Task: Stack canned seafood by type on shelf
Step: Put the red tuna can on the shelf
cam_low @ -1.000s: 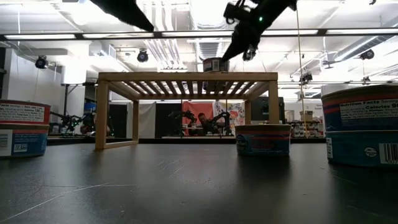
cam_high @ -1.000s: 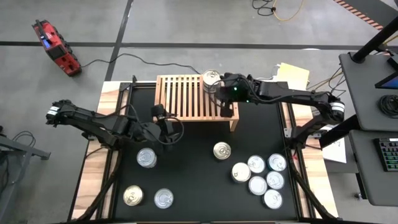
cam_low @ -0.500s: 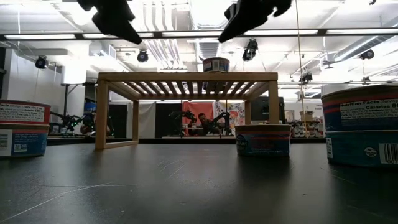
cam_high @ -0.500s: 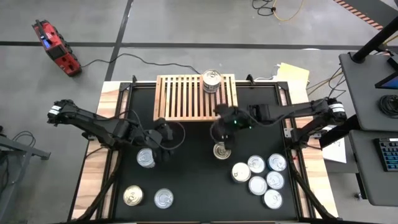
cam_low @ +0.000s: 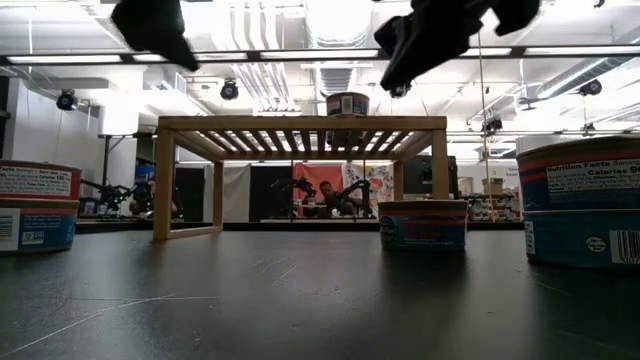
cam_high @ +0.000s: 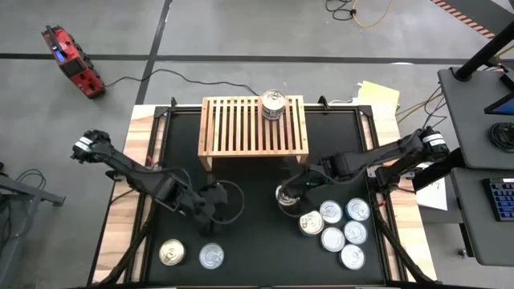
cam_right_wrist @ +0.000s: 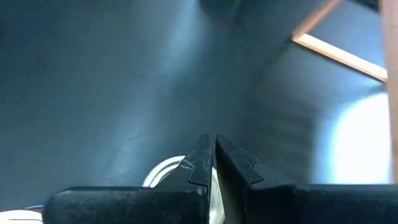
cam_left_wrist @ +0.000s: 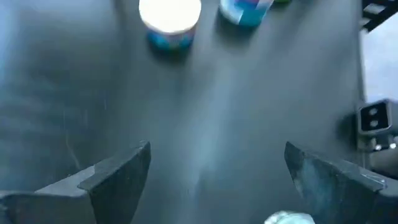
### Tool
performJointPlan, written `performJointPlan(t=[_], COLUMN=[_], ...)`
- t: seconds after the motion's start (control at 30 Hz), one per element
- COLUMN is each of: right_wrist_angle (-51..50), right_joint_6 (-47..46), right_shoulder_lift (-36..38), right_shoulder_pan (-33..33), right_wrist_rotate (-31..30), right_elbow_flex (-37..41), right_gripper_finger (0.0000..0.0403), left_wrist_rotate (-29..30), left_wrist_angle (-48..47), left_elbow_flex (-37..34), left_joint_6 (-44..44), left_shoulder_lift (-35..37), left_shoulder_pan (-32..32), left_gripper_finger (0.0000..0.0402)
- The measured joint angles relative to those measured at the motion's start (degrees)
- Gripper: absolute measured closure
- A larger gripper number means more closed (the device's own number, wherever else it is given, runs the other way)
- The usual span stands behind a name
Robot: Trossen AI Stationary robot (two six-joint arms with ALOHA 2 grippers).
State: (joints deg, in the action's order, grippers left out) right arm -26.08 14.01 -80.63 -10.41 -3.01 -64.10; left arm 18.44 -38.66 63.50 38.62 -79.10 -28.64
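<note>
One tin is seen standing on the shelf, a low light-wood rack with a slatted top on short legs; in the low view the same tin shows a dark label band above the slats. Ten more round tins with silver or gold-toned lids are spread over the black tabletop: a cluster of six lies just beyond the right gripper, one single tin is almost hidden directly beneath its fingers, a gold-lidded tin and a silver-lidded tin lie near the left gripper, and a further tin is assumed covered by that gripper, though this cannot be confirmed. Blue and red side labels are visible on the tins in the low view.

The right gripper's fingers are pressed together, with a pale lid edge seen just below them. The left gripper's fingers are spread wide over bare tabletop, two blue-labelled tins lying well ahead of them.

Compared with a second ago, the right gripper is found moved from the shelf's edge down to the single tin in front of the shelf, while the left gripper is found shifted away from the shelf and over the spot where a silver-lidded tin was visible.
</note>
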Motion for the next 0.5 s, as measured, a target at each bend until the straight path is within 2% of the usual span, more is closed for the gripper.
performJointPlan(t=[0.13,0.27,0.37,0.5], right_wrist_angle=[1.99,5.5,10.97,18.34], right_joint_6=[-3.51,-6.42,-6.43,-5.14], right_shoulder_lift=[0.73,2.11,3.41,4.25], right_shoulder_pan=[-2.2,-5.12,-6.65,-7.36], right_wrist_rotate=[-3.03,-11.6,-14.78,-15.03], right_elbow_flex=[3.13,7.28,10.0,12.26], right_gripper_finger=[0.039,0.039,0.039,0.039], left_wrist_rotate=[-1.16,-4.64,-3.88,0.15], left_wrist_angle=[-7.41,-18.04,-29.67,-41.62], left_elbow_flex=[3.16,8.42,12.83,15.58], left_joint_6=[9.86,18.63,23.54,27.41], left_shoulder_lift=[-3.47,-7.33,-10.31,-14.05], left_shoulder_pan=[-2.78,-6.17,-8.18,-9.2], left_gripper_finger=[0.0047,0.0047,0.0047,0.006])
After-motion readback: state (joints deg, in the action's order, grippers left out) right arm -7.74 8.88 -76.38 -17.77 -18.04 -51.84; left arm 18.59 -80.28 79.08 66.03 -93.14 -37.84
